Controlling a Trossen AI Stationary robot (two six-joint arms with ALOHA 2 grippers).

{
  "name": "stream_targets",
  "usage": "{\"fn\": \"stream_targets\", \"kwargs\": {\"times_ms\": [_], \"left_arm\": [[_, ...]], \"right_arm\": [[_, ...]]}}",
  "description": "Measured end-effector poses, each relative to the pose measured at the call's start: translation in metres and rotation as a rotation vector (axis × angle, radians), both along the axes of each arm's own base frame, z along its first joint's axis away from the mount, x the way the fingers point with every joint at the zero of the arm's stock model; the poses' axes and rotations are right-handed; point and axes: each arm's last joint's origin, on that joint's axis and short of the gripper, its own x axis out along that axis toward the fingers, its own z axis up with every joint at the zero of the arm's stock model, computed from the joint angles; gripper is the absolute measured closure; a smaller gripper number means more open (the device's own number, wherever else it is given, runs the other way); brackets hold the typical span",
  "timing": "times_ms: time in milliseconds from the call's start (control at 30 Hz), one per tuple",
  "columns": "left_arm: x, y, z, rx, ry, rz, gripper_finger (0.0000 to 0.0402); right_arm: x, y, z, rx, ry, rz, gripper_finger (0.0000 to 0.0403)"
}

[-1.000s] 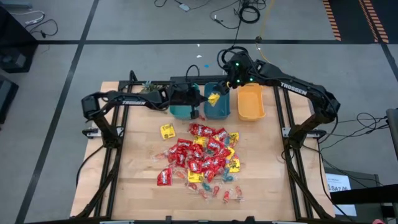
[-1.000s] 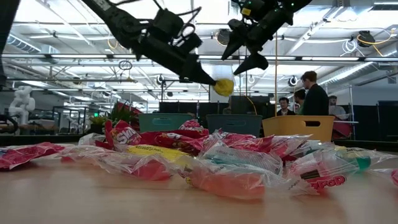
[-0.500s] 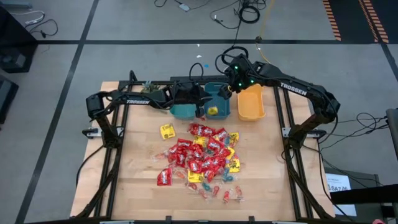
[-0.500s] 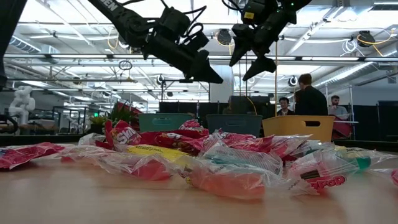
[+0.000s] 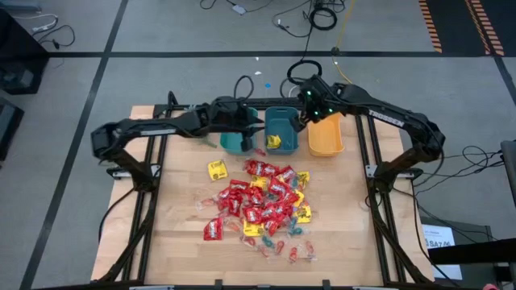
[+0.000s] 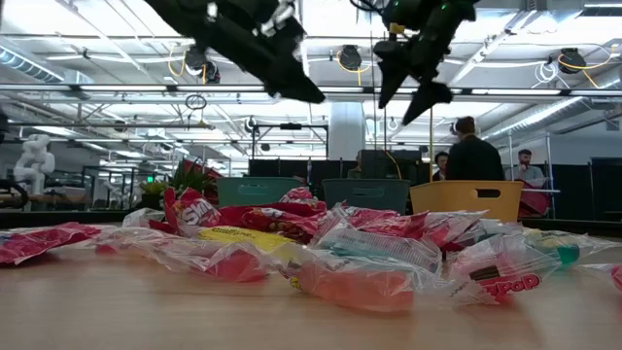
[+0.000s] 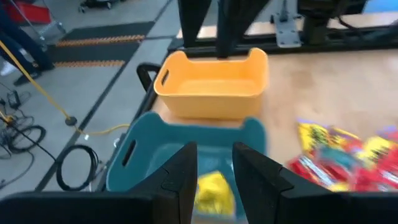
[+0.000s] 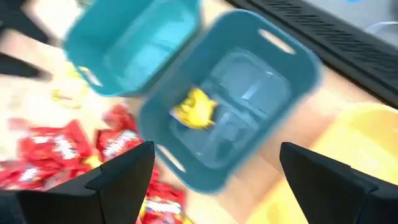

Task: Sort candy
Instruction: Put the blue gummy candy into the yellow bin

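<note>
The candy, a heap of red and yellow packets and small twist-wrapped pieces (image 5: 262, 201), lies mid-table. One yellow packet (image 5: 216, 169) lies apart at its far left. Behind the heap stand three bins. Another yellow candy (image 8: 194, 107) lies on the floor of the middle blue bin (image 5: 282, 121). My left gripper (image 7: 214, 168) hangs open above that bin's near left rim, nothing between its fingers. My right gripper (image 8: 216, 149) is wide open, high above the gap between the blue bin and the yellow bin (image 5: 325, 137), pointing down.
A teal bin (image 5: 236, 143) stands left of the blue one. A small green plant (image 5: 191, 113) sits at the table's far left. Bare wood lies left, right and in front of the heap. People stand in the room behind the table (image 6: 476, 146).
My left gripper has opened and let go of the yellow candy, which has dropped into the middle blue bin and lies on its floor. The left gripper has then risen. My right gripper has tipped further down and drifted slightly toward the yellow bin, staying open.
</note>
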Motion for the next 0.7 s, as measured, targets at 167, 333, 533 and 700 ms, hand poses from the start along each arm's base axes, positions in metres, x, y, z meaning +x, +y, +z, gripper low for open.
{"fn": "stream_targets", "kwargs": {"times_ms": [167, 333, 533, 700], "left_arm": [[-0.039, -0.018, 0.025, -0.106, 0.059, -0.077, 0.0289], [-0.081, -0.039, 0.027, -0.229, 0.026, -0.158, 0.0288], [-0.131, -0.068, 0.009, -0.297, -0.161, -0.138, 0.0288], [-0.163, -0.094, -0.009, -0.295, -0.313, -0.146, 0.0288]], "right_arm": [[-0.009, 0.034, 0.017, -0.030, 0.008, -0.065, 0.0064], [-0.009, 0.074, 0.023, -0.038, 0.017, -0.132, 0.0064], [-0.002, 0.123, 0.004, 0.007, 0.043, -0.199, 0.0064], [0.001, 0.160, -0.024, 0.062, 0.007, -0.239, 0.0064]]}}
